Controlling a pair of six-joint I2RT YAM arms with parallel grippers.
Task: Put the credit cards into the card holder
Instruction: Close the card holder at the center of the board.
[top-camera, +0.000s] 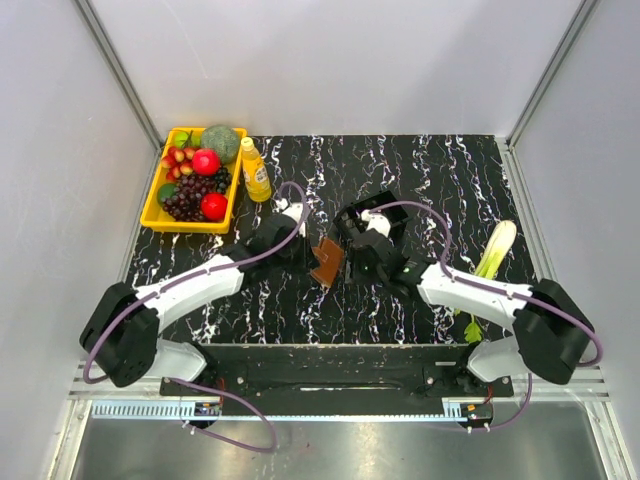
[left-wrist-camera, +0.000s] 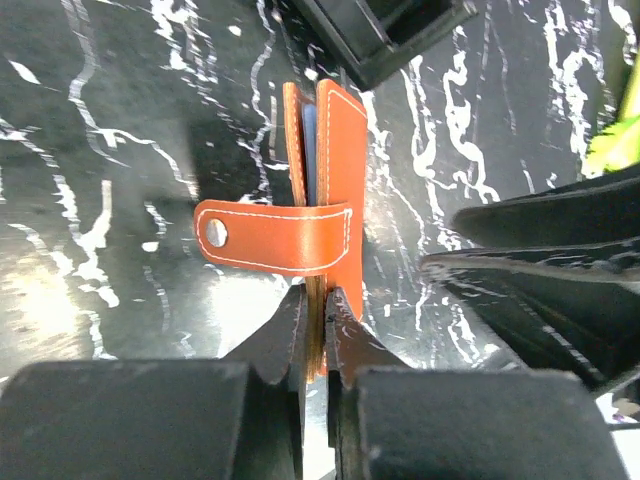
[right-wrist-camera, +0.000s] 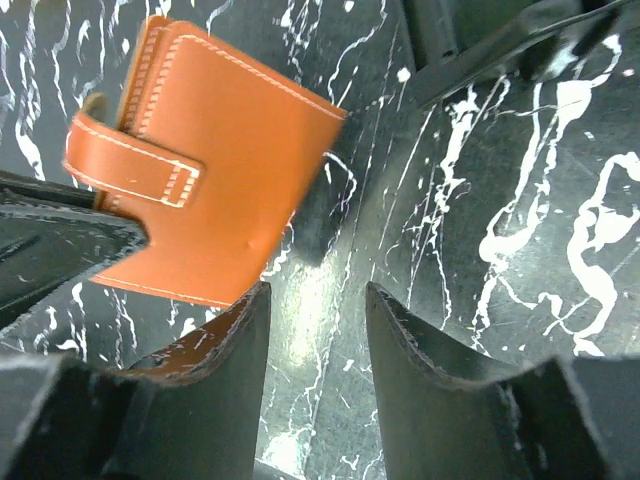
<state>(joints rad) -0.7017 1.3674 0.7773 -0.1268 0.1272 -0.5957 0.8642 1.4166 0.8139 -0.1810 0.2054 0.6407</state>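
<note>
At the middle of the black marbled table (top-camera: 420, 160), the card holder (left-wrist-camera: 335, 190) is held on edge, one rim pinched between the closed fingers of the left gripper (left-wrist-camera: 315, 312). It looks light, thin and pliant, smooth leather likely to slip or fold, so a stitched edge clear of the strap tab (left-wrist-camera: 265, 238) seems the safest hold. Both arms reach inward and low, and the right gripper (right-wrist-camera: 318, 300) hovers just beside it, jaws apart and empty.

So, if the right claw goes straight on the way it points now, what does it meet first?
Probably the bare table: the open right claw points down into the gap between the holder and the black box. The holder, pinched by the left claw, sits beside that line. Depth is unclear.
</note>
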